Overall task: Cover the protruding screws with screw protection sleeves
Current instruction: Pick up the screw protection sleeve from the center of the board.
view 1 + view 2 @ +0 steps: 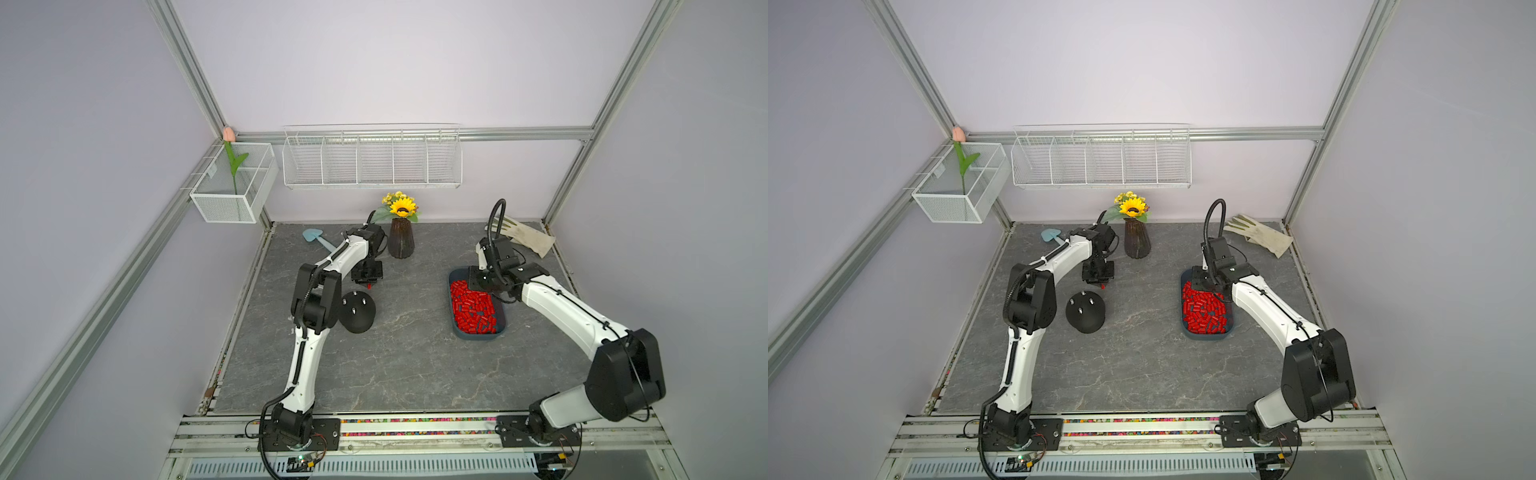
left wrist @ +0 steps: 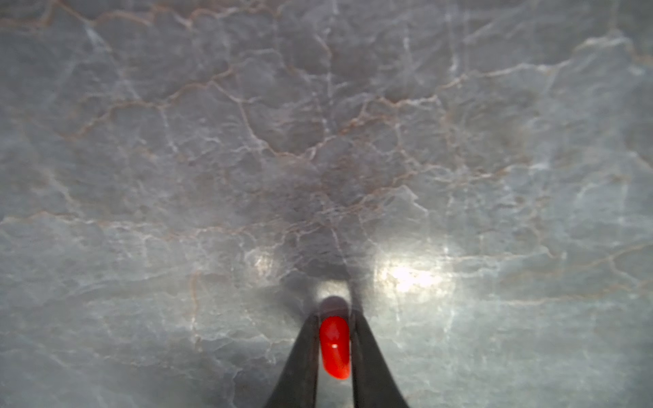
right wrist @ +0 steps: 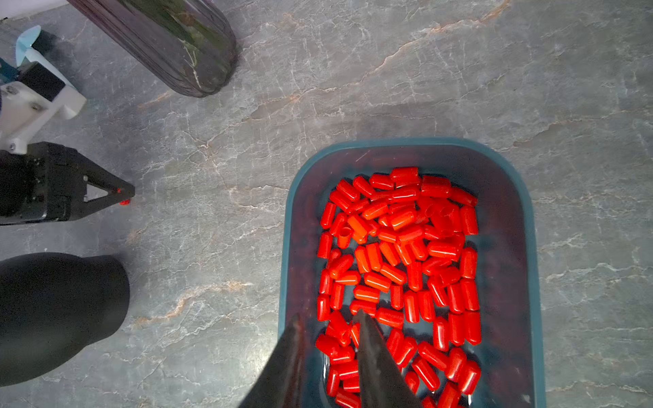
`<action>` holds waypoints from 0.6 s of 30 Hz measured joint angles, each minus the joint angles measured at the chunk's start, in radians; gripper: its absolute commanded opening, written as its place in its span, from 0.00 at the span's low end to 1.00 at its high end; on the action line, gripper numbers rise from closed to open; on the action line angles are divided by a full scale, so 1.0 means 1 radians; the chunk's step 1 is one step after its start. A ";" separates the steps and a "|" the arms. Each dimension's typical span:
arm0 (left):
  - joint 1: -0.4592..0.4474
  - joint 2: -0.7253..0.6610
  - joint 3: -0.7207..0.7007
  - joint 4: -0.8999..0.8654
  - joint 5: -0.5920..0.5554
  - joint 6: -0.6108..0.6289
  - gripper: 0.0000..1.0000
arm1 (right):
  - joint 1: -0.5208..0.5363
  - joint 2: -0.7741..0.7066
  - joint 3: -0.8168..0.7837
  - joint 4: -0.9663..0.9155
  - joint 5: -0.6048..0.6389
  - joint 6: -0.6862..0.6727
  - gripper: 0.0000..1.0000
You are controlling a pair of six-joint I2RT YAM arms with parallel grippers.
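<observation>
the left gripper [image 2: 334, 318] is pinching one red sleeve [image 2: 335, 348] between its jaws, both fingers pressing its sides, and is hanging over bare bench [image 1: 395, 365] just behind the dome [image 1: 357, 318], toward the far edge. the right gripper [image 3: 328, 315] is hovering over the far end of the tray [image 3: 406, 142] by the right edge, its jaws standing a little apart and gripping nothing that is showing. the other sleeves [image 3: 406, 247] are lying loose in a heap in that tray.

the sleeve is looking light, glossy and probably a bit soft (a hard squeeze could be flattening its bore), so it is likely wanting a gentle side grip away from its open mouth; which end is open i cannot tell. slipping or tilting between the fingers is the risk i am judging likeliest. the screws [image 1: 363, 301] are standing bare on the dome near the left edge, thin and slanting with its curve, so each is probably needing an approach along its own axis.

the bench is showing a grey, veined, stone-like face with some glare. lilac walls and an aluminium frame are enclosing it; wire baskets [image 1: 372, 160] are hanging on the back wall, a vase [image 1: 401, 241] is standing at the far edge and a glove [image 1: 530, 239] is lying in the far right corner.
</observation>
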 measured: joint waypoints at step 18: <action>0.000 -0.049 -0.051 0.051 -0.022 0.000 0.06 | 0.000 -0.003 -0.003 0.002 -0.019 0.000 0.29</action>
